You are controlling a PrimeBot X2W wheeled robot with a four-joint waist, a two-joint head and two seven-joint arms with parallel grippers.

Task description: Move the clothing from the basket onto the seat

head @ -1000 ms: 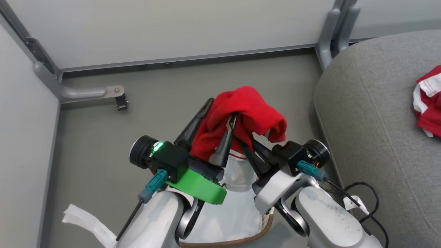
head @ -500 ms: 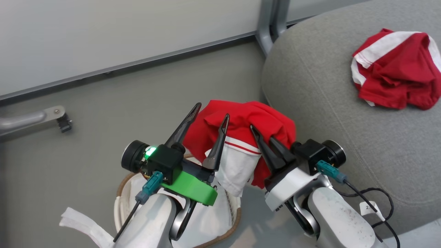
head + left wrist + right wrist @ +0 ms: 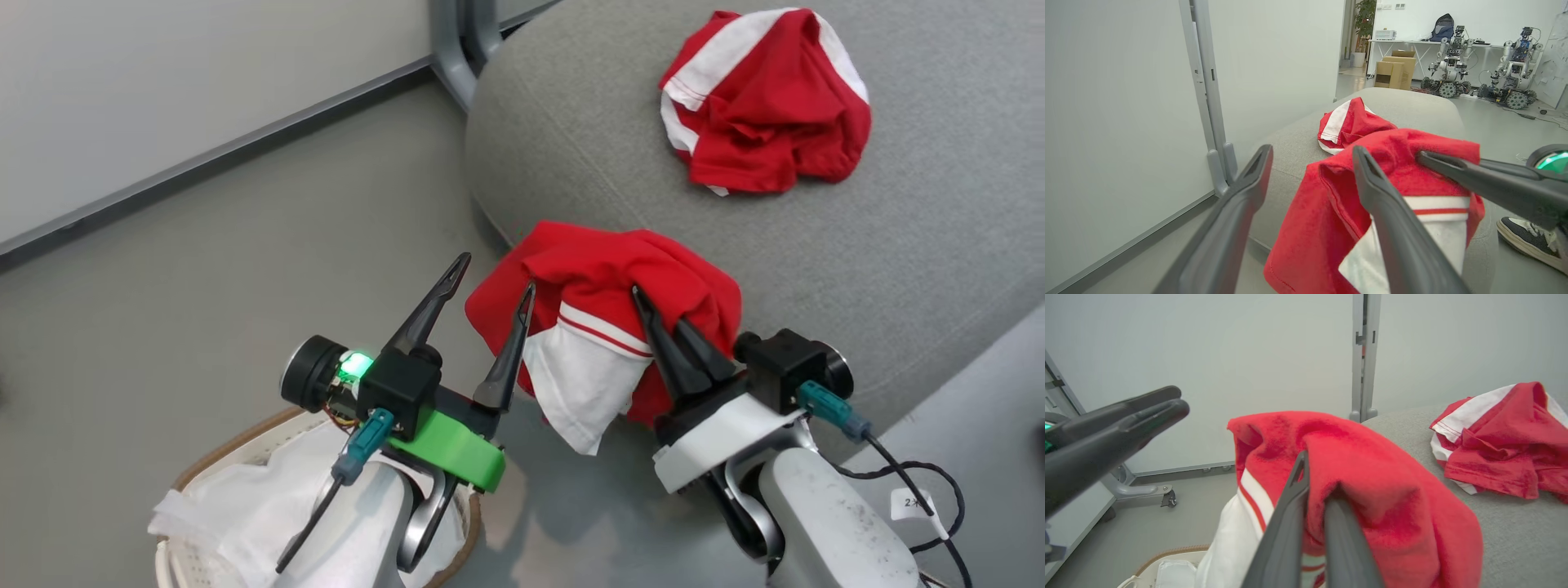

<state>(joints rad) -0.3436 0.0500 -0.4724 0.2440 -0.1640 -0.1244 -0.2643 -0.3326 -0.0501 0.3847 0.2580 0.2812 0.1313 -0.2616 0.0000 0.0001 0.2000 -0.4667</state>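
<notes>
- we are looking at pale grey partition panels [image 3: 163, 98] closing off the near side, with a dark strip running along their base.
- a grey metal post [image 3: 1202, 81] is standing between two panels, its foot resting on the floor.
- the smooth grey floor [image 3: 204, 269] is giving back soft, even light.
- past the opening we are seeing a bright white room with a white table [image 3: 1412, 42], a dark backpack [image 3: 1443, 27] sitting on it, cardboard boxes [image 3: 1392, 73] and a potted plant [image 3: 1363, 20].

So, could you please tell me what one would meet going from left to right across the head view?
basket → left gripper → held red garment → red garment on the seat
</notes>
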